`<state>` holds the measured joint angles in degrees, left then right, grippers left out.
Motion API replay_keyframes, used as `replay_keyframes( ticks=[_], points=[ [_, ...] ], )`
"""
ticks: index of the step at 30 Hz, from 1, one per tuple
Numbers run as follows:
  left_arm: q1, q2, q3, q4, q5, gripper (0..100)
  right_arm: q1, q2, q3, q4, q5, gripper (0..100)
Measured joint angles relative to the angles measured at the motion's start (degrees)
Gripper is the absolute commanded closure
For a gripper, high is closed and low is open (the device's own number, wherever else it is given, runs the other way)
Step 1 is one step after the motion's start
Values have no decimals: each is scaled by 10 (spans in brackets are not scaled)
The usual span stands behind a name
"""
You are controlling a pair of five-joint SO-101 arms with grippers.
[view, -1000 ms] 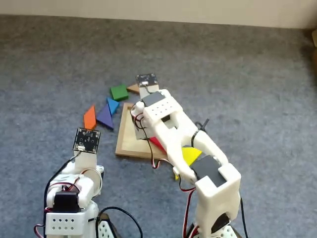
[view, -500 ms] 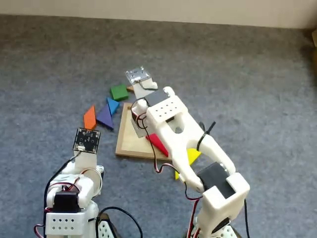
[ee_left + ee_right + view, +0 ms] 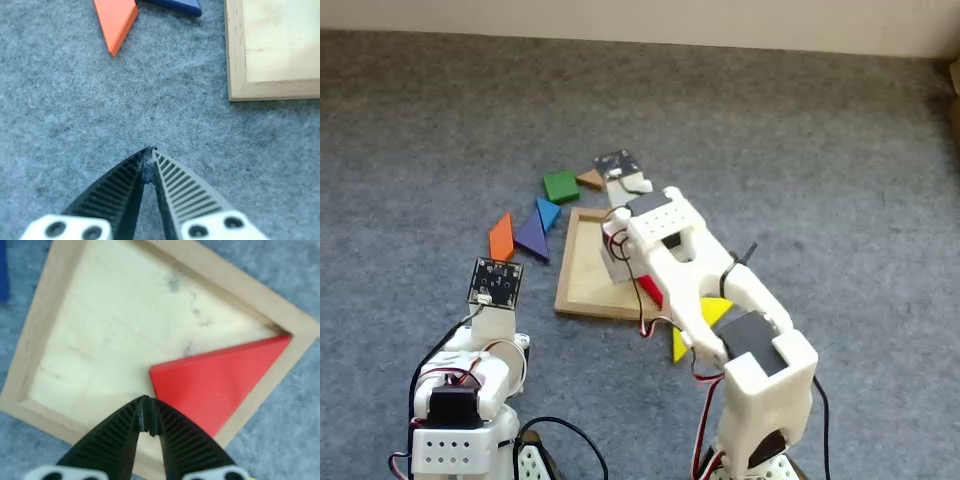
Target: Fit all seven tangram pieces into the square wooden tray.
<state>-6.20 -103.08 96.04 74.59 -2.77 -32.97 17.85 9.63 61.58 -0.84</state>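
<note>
Left gripper (image 3: 151,154): you see its jaws pressed together, empty, over carpet (image 3: 800,150) near the tray's rim.
Orange piece (image 3: 501,237): on the carpet, left of the tray.
Purple triangle (image 3: 532,237): just beside the orange piece.
Blue triangle (image 3: 548,211): touching the purple triangle.
Green square (image 3: 561,186): beyond the tray's far left corner.
Brown triangle (image 3: 590,179): just right of the green square.
Tray (image 3: 582,280): flat on the carpet.
Right gripper (image 3: 147,415): jaws pressed together, empty, above the tray floor.
Red triangle (image 3: 220,377): inside the tray, tucked into a corner.
Yellow triangle (image 3: 708,312): outside the tray, on the carpet.
</note>
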Motion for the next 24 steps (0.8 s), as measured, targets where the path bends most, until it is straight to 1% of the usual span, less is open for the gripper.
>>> replay_keyframes(
  ticks=[6, 10, 16, 24],
  points=[
    [0, 0, 0, 0, 0, 993, 4, 0, 0, -6, 0, 990],
    [0, 0, 0, 0, 0, 993, 6, -15, -8, 33, 0, 990],
    [0, 0, 0, 0, 0, 993, 19, -134, 8, 55, 0, 990],
    [0, 0, 0, 0, 0, 993, 50, -294, 132, 61, 0, 990]
  ],
)
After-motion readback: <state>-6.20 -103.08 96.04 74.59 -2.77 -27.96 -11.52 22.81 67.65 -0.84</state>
